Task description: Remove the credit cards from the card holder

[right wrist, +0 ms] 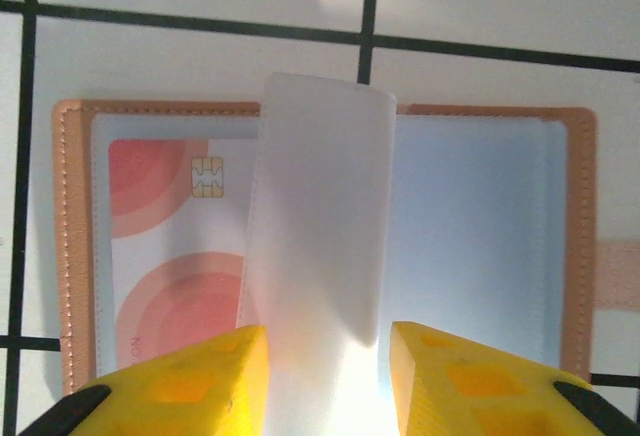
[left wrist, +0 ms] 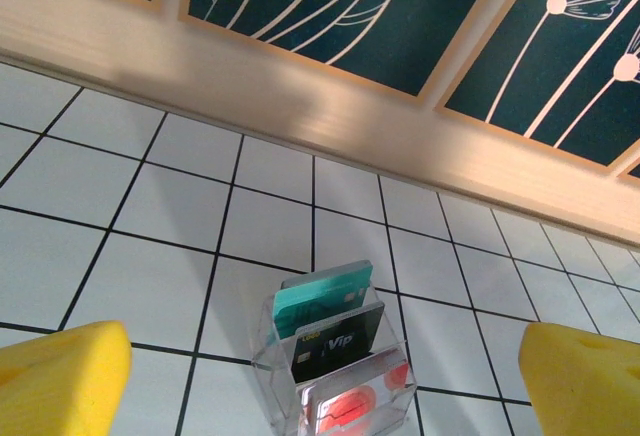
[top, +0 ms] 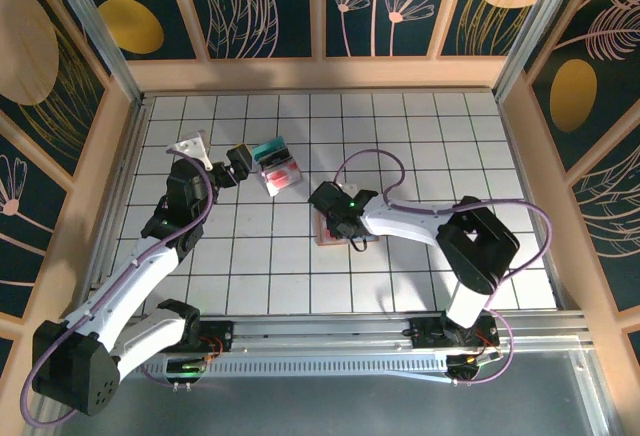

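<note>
While my right pincer [right wrist: 328, 356] hangs narrow over the open salmon-tan leather card holder [right wrist: 480, 226] on the white tiled table [top: 250, 256], a translucent plastic sleeve [right wrist: 320, 216] stands between its pads, gripped or not I can't tell; my left pincer [left wrist: 325, 381] gapes wide.

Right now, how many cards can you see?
4: teal card, black card, red card in the clear stand; pink card in the card holder. Others may be hidden.

1. The card holder [top: 325, 238] is largely covered by the right gripper [top: 342, 226] from above.
2. The card [right wrist: 150, 256] is partly hidden behind a sleeve [right wrist: 320, 206].
3. The stand [left wrist: 265, 341] is cut off by the lower edge.
</note>
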You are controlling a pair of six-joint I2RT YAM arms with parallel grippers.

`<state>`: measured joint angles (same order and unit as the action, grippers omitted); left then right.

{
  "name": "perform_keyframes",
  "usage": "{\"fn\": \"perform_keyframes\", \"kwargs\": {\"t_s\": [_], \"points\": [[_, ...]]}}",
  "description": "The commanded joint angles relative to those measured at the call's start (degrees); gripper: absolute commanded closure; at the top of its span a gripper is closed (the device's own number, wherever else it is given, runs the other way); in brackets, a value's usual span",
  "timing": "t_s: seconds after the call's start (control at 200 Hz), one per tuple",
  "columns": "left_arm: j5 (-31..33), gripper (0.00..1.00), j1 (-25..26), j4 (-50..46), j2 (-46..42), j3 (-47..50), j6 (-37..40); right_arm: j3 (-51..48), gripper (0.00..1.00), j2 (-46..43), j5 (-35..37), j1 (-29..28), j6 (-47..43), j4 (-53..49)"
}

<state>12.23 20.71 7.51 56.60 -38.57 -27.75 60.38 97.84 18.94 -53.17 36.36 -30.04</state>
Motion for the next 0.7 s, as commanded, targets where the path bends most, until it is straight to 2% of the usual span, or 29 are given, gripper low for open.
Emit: {"fn": "perform_keyframes", "kwargs": {"t_s": [0.0,0.185,0.38,0.515,0.696], "points": [[0.6,0.01,0.26,1.85,-0.35,-0.73,-0.37,-0.43,0.63,-2.54,3.43,0.83,1.59,-1.86],[0.75,0.01,0.85,1.59,-0.72,-0.84,1.04,-3.1,0.66,-3.86,3.25,2.77,1.9,-1.34],[3.18,0.01,4.88,0.76,0.21,-0.8,3.33,-6.5,0.68,-5.85,1.76,5.19,1.83,0.98],[7.19,0.01,10.36,0.11,2.52,0.15,5.12,-8.97,0.68,-7.4,0.24,6.49,1.79,3.25],[12.74,0.01,19.77,-0.61,9.95,1.05,6.09,-10.64,0.69,-8.34,-1.19,7.55,1.6,5.33]]}}
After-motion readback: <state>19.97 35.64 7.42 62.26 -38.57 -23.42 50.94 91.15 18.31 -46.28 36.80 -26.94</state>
